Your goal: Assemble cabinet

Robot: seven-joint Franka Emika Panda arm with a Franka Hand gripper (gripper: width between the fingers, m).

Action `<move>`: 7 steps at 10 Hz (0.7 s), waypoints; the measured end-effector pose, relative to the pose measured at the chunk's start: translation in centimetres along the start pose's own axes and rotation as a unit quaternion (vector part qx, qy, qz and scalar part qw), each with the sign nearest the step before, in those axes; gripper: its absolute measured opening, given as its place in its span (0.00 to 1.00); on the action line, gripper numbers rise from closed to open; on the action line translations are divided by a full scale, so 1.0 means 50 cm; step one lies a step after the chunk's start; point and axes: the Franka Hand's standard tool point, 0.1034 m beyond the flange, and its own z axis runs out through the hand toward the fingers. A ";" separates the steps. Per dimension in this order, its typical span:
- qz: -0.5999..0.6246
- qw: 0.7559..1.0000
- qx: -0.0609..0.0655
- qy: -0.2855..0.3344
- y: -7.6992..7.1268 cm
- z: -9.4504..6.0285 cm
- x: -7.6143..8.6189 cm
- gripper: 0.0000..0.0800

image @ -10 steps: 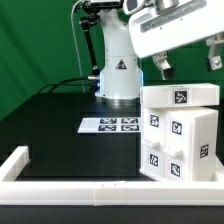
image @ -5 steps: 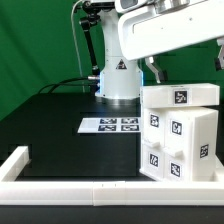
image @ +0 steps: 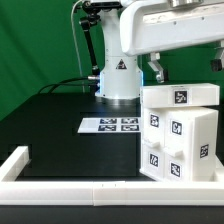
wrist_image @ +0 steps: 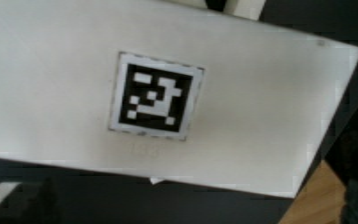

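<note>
White plastic made up the cabinet point(image: 178, 133), which stood on the black table point(image: 60, 125) toward the exterior view's right, just behind the long low rail point(image: 100, 187). We judged the work well along: the body looked closed, with a flat top piece seated on it and tagged blocks set into its front. Whether any part remained to be fitted we could not tell, as no loose piece lay in sight. The marker board point(image: 109, 125) lay flat beside the cabinet, toward the arm's base. Our hand point(image: 185, 66) hung above the cabinet's top, apart from it, its fingers spread and holding nothing. Only the wrist view showed the top panel's tag point(wrist_image: 158, 92) close up; only the exterior view showed the cabinet whole.
</note>
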 end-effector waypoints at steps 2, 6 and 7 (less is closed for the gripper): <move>-0.115 0.993 -0.012 -0.013 -0.001 0.001 0.002 1.00; -0.201 0.979 -0.009 -0.021 0.018 0.001 -0.006 1.00; -0.242 0.970 -0.008 -0.022 0.020 0.001 -0.006 1.00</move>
